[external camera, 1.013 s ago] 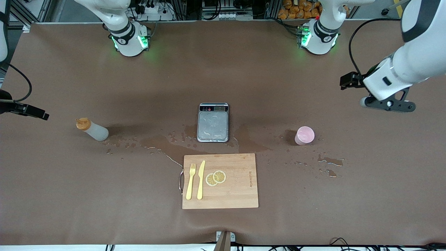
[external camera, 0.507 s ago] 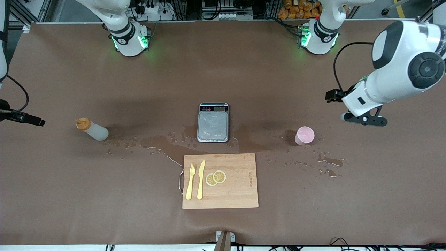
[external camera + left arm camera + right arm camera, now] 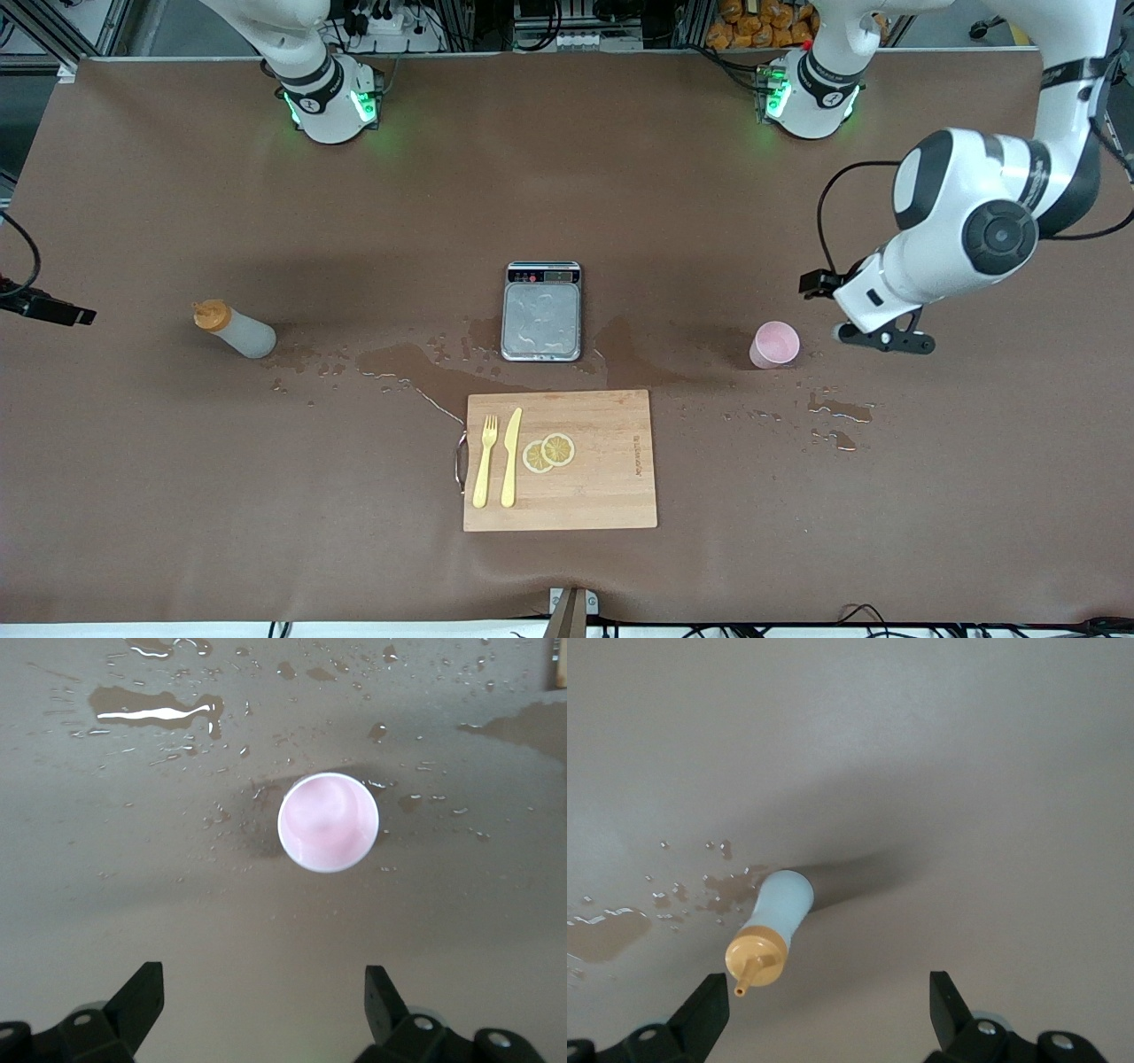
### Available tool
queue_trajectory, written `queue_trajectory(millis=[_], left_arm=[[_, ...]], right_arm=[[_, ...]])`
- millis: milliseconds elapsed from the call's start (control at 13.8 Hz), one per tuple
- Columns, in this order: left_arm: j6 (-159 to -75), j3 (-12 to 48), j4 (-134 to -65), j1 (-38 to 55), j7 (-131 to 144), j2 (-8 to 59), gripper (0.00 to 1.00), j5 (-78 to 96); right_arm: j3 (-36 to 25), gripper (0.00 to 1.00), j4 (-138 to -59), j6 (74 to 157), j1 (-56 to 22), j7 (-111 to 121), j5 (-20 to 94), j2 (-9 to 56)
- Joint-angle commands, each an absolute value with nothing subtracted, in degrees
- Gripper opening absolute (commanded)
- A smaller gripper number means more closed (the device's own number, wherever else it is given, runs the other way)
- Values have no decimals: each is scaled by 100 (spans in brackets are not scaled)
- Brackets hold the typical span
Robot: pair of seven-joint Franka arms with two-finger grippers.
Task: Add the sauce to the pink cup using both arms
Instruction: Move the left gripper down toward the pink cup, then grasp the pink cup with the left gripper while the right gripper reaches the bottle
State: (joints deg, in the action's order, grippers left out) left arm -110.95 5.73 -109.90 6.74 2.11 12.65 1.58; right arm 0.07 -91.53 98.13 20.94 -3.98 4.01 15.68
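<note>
Left wrist view: my left gripper (image 3: 259,1001), jaws apart, hovers beside the cup (image 3: 329,821) — approach step. Right gripper (image 3: 824,1010), also apart, over the sauce (image 3: 769,928); next, descend and clamp.

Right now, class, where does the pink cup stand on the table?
In the front view the pink cup stands upright toward the left arm's end of the table, level with the scale. The left gripper, open, hovers beside it.
</note>
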Motion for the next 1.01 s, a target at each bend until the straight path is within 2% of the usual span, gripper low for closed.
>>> queue_trajectory(millis=[0,434,941], left_arm=[[-11416,571,-10986,686,281,1572,100,255],[-12505,571,-11180,686,281,2196,100,255],[-12858,571,-11127,712,281,2593,100,264]], right_arm=[[105,100,-8973,9659,2679,-895,1385,1766],[105,100,-8921,9606,2962,-1485,1635,2380],[105,100,-8912,9615,3260,-1819,2751,3189]])
